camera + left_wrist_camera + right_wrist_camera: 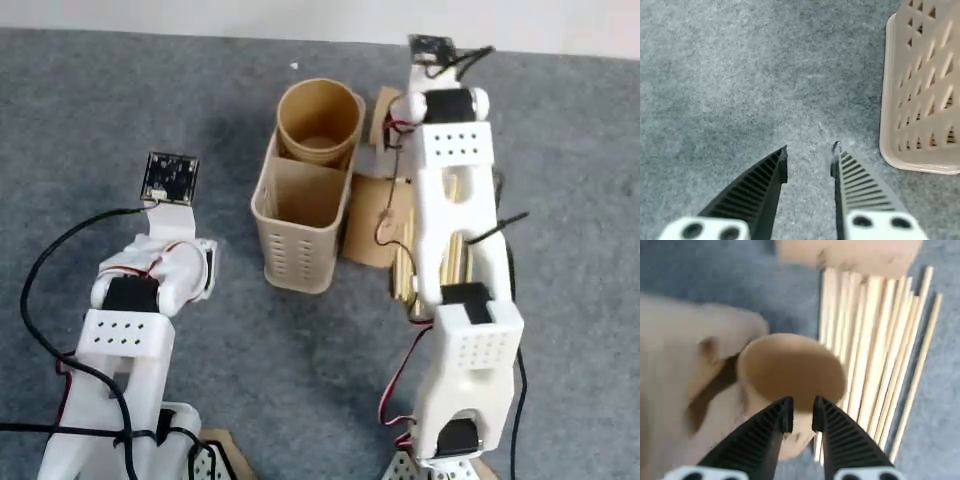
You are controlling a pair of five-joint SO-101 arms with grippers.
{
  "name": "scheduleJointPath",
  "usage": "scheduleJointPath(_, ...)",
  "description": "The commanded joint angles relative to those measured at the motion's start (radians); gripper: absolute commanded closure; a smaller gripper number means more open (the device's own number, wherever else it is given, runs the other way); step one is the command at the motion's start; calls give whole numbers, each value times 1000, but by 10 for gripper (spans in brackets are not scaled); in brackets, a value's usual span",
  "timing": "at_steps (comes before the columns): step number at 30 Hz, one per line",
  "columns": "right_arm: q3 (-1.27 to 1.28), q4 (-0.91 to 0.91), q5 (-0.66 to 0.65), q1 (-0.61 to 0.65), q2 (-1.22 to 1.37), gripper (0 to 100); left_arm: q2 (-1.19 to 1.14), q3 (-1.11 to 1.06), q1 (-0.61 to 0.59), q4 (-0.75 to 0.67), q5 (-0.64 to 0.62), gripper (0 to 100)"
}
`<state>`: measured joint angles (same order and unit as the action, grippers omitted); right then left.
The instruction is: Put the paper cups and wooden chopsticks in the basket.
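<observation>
While the right gripper is holding its nearly closed, empty fingers above a paper cup, that cup is showing its open mouth to the right wrist camera. In the high view it is peeking out in the upper middle of the frame, just right of the basket and partly hidden under the right arm's wrist.

Just beside it, the wooden chopsticks are lying in a loose, roughly parallel bundle on the grey worktop. In the high view they are running under the right arm, right of centre. A lying paper cup is resting on its side at the centre of the frame, touching or almost touching the basket's right wall and lying just left of the chopsticks.

The basket is standing upright at the centre of the high view, beige with perforated walls and a divider across it. A standing paper cup is sitting upright in its upper compartment, its mouth facing up, while the lower compartment is showing only its own floor.

At the lower left of the high view, the left arm is hanging over bare worktop, well apart from the cups and chopsticks. The left gripper is holding its fingers spread and released above the grey surface, with a corner of the basket near it.
</observation>
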<state>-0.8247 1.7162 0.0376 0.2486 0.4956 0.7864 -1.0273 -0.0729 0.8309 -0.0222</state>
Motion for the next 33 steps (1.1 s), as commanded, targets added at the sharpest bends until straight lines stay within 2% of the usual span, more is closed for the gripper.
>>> scheduleJointPath(1, -51, 50, -77, 13, -59, 910, 25, 2, 5, -17, -9, 829)
scheduleJointPath(10, 234, 42, -89, -4, -246, 910, 25, 5, 5, -17, -9, 829)
scheduleJointPath(13, 239, -1, -89, -27, -252, 910, 25, 4, 5, -17, -9, 829)
scheduleJointPath(25, 239, -433, -80, -33, -206, 910, 25, -19, 10, -40, -11, 829)
scheduleJointPath(33, 229, -553, -80, -39, 21, 910, 25, -19, 7, -41, -8, 829)
